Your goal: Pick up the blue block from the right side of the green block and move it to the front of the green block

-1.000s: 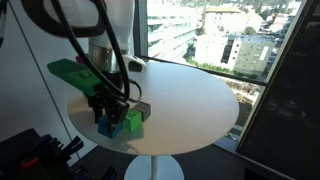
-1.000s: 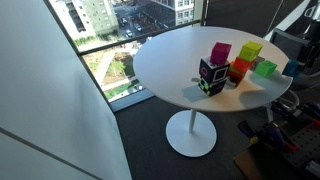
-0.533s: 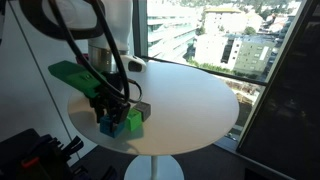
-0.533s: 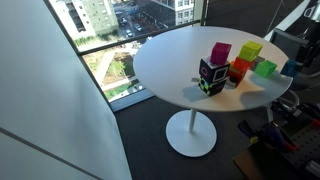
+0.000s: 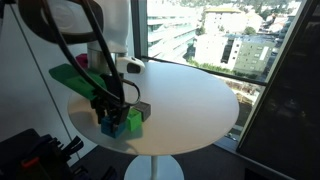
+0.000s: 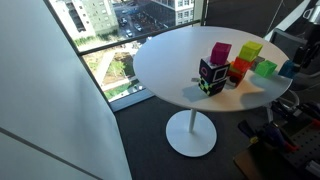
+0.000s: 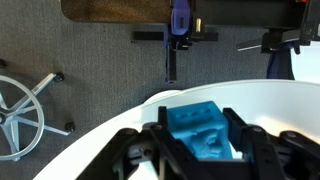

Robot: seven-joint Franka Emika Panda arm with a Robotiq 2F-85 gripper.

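Where the round white table (image 5: 190, 95) curves toward the left of the frame in an exterior view, a flat green object (image 5: 68, 73) lies at the far left, partly behind the arm (image 5: 75, 30). Just right of it the gripper (image 5: 108, 107) hangs low over the blue block (image 5: 106, 126), which is held above the tabletop near the lower left rim. The green block (image 5: 133, 121) sits clear of the blue block's right side, and a grey block (image 5: 143, 108) rests just above and to the right of the green one.

In the wrist view, a chair base with castors (image 7: 20, 105) stands on grey carpet at the left edge. Toward the middle, the two dark fingers (image 7: 135, 150) come up from the bottom edge on either side of the blue block (image 7: 203, 130), and the block fills the gap between them. The jaws lie close along both of its sides, gripping it. The block is held near the table's curved rim, with bare white tabletop (image 7: 295, 110) to its right.

In an exterior view from across the room, a dark cube with coloured markings (image 6: 211, 76) stands left of a cluster of coloured blocks (image 6: 240, 68) near the right of the tabletop (image 6: 170, 55).
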